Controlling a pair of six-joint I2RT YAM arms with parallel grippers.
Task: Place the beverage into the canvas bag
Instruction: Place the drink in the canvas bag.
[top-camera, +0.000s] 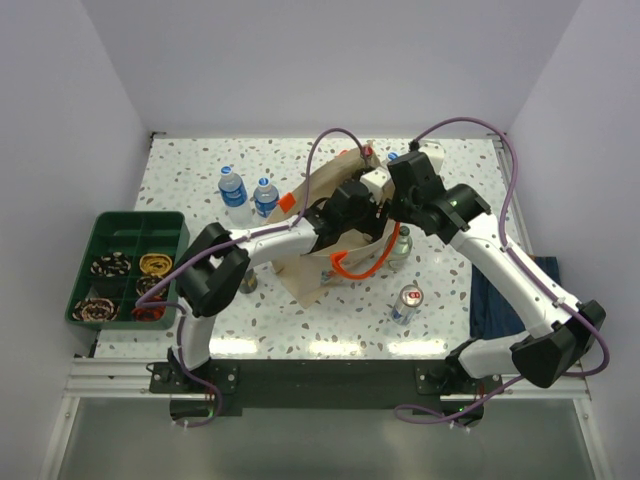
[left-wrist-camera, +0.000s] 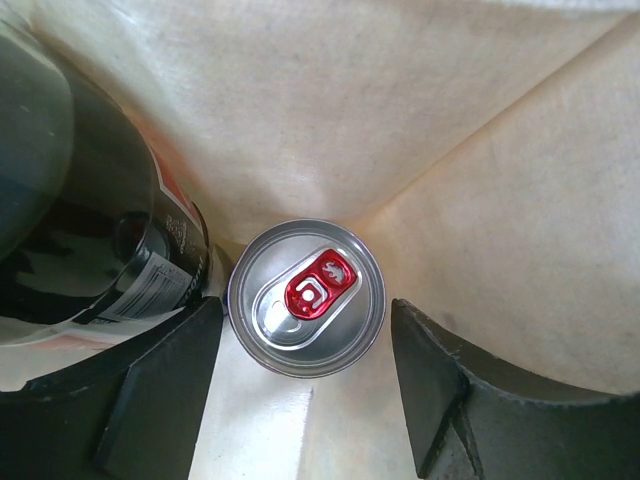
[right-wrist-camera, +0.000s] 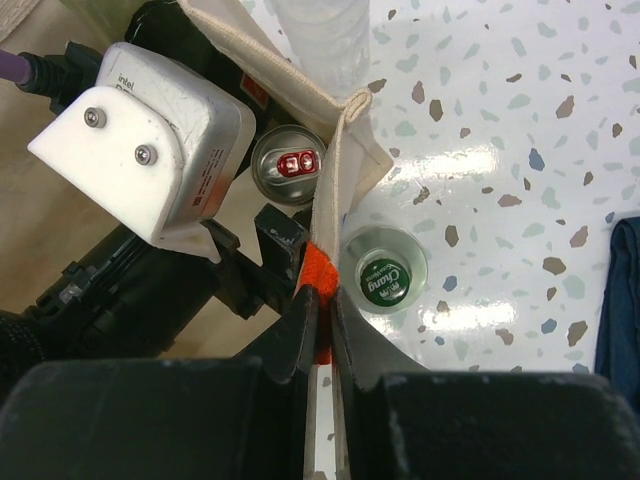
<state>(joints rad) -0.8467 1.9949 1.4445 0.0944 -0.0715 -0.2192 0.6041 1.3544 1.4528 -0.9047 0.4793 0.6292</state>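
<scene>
Can (left-wrist-camera: 306, 297) in canvas bag (left-wrist-camera: 450, 150), left pincer (left-wrist-camera: 307, 322) wide around it, right pincer (right-wrist-camera: 320, 300) tight on rim

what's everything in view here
canvas bag: one, beige, orange handles, table centre
can: one, silver, red tab, inside bag
dark bottle: one, black, inside bag beside can
green-capped bottle: one, clear, just outside bag
second can: one, silver-red, table, near right
water bottles: two, clear, blue labels, far side, left of bag
tray: one, green, table's left edge
cloth: one, dark blue, table's right edge
left gripper: one, black, open around can
right gripper: one, black, shut on bag rim
</scene>
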